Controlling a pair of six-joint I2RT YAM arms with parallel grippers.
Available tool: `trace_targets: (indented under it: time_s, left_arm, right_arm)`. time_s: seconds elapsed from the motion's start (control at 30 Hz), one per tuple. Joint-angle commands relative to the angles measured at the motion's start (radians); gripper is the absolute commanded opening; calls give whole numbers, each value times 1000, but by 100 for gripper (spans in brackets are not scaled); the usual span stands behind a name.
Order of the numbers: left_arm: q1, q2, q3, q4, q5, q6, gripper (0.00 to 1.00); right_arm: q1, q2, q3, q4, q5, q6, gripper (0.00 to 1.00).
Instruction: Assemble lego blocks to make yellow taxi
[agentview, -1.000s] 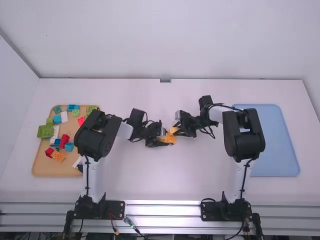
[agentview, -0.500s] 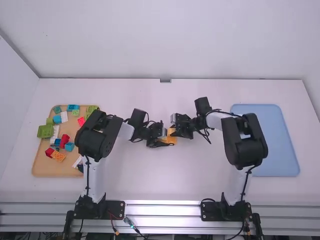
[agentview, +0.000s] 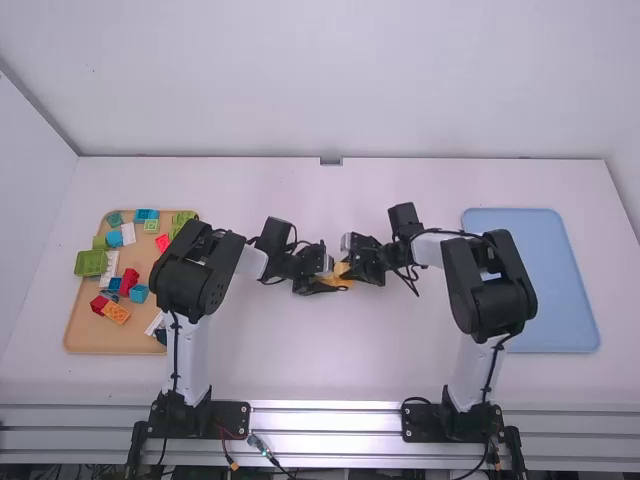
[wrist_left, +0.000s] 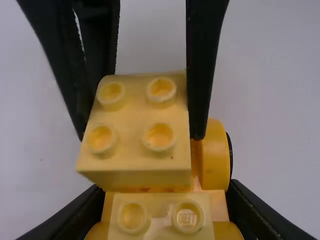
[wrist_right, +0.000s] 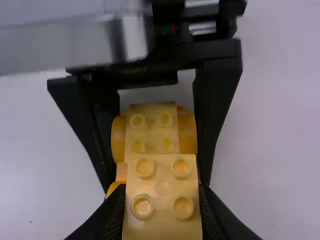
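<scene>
Near the table's middle, in the high view, my left gripper (agentview: 328, 284) and right gripper (agentview: 352, 264) meet at an orange-yellow car body (agentview: 337, 282). In the left wrist view my left gripper (wrist_left: 165, 197) is shut on the wheeled car body (wrist_left: 216, 155), which carries a pale yellow studded brick (wrist_left: 160, 216). My right gripper (wrist_right: 162, 192) is shut on another pale yellow brick (wrist_right: 162, 220), studs showing, in the right wrist view. This brick (wrist_left: 142, 122) overlaps one end of the body; whether they touch, I cannot tell.
A tan tray (agentview: 85, 335) with several colored bricks lies at the left, partly behind the left arm. A blue tray (agentview: 560, 290) lies at the right, partly behind the right arm. The white table (agentview: 330, 360) surrounds the grippers.
My right gripper has moved left and slightly toward the camera with its brick, closer to the car body. The left arm has stayed still.
</scene>
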Motion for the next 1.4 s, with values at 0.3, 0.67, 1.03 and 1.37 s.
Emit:
trace_targets:
  time_s: [0.3, 0.67, 1.03, 1.37]
  left_arm:
    - [-2, 10, 6, -5, -30, 7, 54]
    - [-6, 10, 6, -5, -30, 7, 55]
    - [-6, 10, 6, -5, -30, 7, 55]
    - [-6, 10, 6, -5, -31, 7, 55]
  right_arm:
    - [14, -16, -47, 47, 8, -17, 3]
    - [18, -16, -101, 160, 31, 26, 4]
    - [18, -16, -100, 163, 31, 27, 53]
    - [-6, -31, -100, 232, -30, 113, 56]
